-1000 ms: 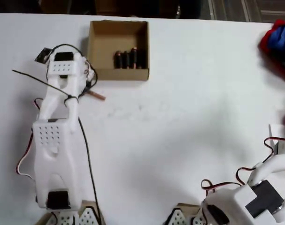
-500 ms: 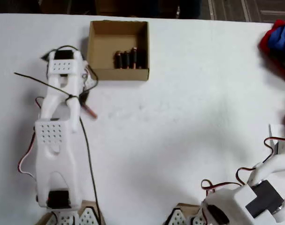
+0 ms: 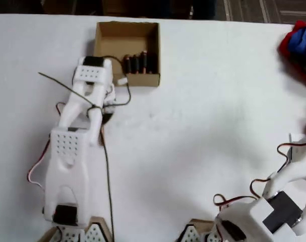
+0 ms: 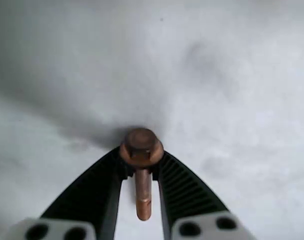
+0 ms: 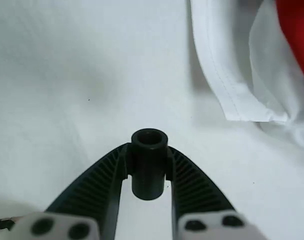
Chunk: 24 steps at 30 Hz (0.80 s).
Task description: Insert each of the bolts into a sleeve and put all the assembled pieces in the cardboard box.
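Note:
A copper bolt [image 4: 141, 150] with a hex head is clamped between the black fingers of my left gripper [image 4: 141, 156], hanging over the white table. In the high view this left arm [image 3: 77, 141] stands just in front of the cardboard box [image 3: 105, 40], its wrist by the box's near left corner. Several assembled pieces [image 3: 137, 63] lie in a row inside the box against its near wall. My right gripper [image 5: 148, 150] is shut on a black sleeve [image 5: 148, 165], whose open bore faces toward the camera. The right arm [image 3: 273, 212] sits at the table's near right corner.
Red and blue cloth [image 3: 298, 40] is piled at the far right edge of the table. A folded white cloth edge [image 5: 232, 75] and red fabric [image 5: 297, 35] lie just beyond the sleeve. White tabletop [image 3: 203, 111] stretches between the two arms.
My left arm has swung to the right, closer to the box's front wall, and the bolt has gone under the wrist. The right arm has shifted only slightly.

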{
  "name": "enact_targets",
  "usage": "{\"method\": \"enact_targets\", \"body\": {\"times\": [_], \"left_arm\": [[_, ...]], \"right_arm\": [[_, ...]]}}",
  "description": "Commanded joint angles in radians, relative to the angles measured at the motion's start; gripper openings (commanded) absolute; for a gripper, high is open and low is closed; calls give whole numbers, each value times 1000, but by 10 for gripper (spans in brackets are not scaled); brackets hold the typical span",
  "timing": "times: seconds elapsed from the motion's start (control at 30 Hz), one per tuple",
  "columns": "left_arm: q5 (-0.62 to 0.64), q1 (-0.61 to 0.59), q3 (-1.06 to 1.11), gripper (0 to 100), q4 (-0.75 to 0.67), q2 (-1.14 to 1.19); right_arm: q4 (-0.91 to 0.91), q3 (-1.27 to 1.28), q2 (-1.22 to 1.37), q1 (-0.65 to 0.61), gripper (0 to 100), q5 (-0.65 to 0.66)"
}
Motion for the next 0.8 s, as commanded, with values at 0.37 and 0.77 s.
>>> {"method": "enact_targets", "body": {"times": [0.37,0.77], "left_arm": [[6,21,48,183,20,0],[6,21,140,25,21,-15]], "right_arm": [[12,-15,-64,-140,20,-66],[82,38,-348,-446,20,-245]]}}
